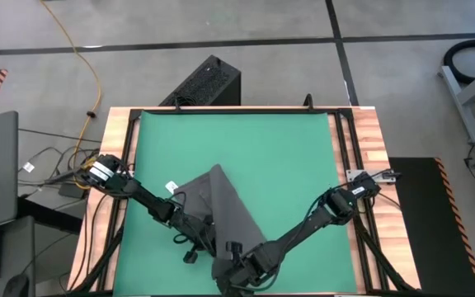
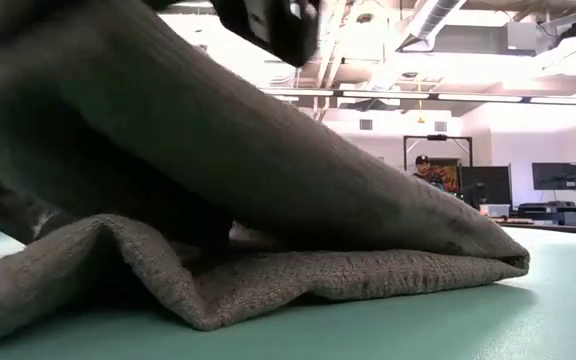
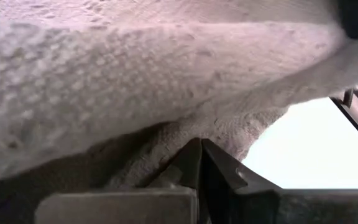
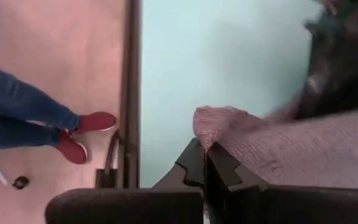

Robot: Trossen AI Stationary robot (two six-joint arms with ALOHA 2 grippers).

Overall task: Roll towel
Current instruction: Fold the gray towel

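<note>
On the green mat (image 1: 246, 140), toward its near edge, lies the dark grey towel (image 1: 225, 210), partly folded over itself and lifted at one end. Both arms reach in from the sides. The right gripper (image 1: 236, 266) is clamped on a raised towel corner near the mat's front edge. The left gripper (image 3: 201, 149) is closed, tucked under the towel's fold.
</note>
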